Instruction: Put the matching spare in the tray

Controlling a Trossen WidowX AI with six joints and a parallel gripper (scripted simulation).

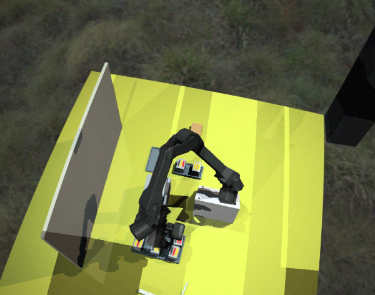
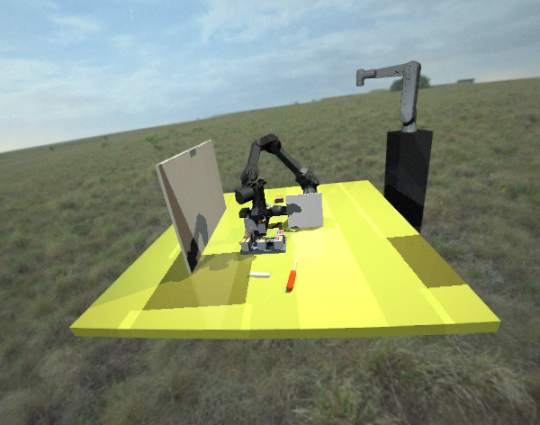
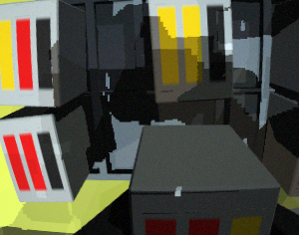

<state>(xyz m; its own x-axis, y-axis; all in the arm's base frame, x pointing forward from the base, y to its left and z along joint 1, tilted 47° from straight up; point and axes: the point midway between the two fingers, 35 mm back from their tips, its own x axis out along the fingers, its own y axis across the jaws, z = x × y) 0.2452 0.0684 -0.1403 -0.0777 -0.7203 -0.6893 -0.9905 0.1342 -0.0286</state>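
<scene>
1 blk w/ red-red-yellow bars (image 3: 204,171) in claw (image 2: 261,230).

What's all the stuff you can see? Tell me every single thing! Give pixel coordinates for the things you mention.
Table (image 1: 270,190) (image 2: 329,292): one, yellow, under everything
Upright board (image 1: 86,164) (image 2: 194,196): one, grey-brown, table's left side
Large rack (image 1: 169,259) (image 2: 263,250): one, dark, below the gripper
Striped blocks (image 1: 174,252) (image 2: 278,241) (image 3: 26,55): at least four, pale tops, large rack
Small rack (image 1: 187,174): one, dark, holding two striped blocks
Flat tray (image 1: 152,159): one, grey, beyond the racks
Pale upright thing: one, mostly hidden behind the arm
Box (image 1: 216,212) (image 2: 303,210): one, whitish, by the arm's base
Small block (image 1: 197,128) (image 2: 279,198): one, orange-brown, far side
Stick (image 1: 145,291) (image 2: 260,275): one, white, near side
Screwdriver (image 1: 185,287) (image 2: 291,279): one, red handle, beside stick
Second arm (image 2: 409,95): one, grey, on black pedestal (image 1: 352,104) (image 2: 408,173)
Robot arm (image 1: 157,180) (image 2: 286,159): one, black, over the table
Gripper (image 1: 160,244) (image 2: 261,226) (image 3: 186,196): one, black, shut on a dark-sided block (image 3: 192,154)
</scene>
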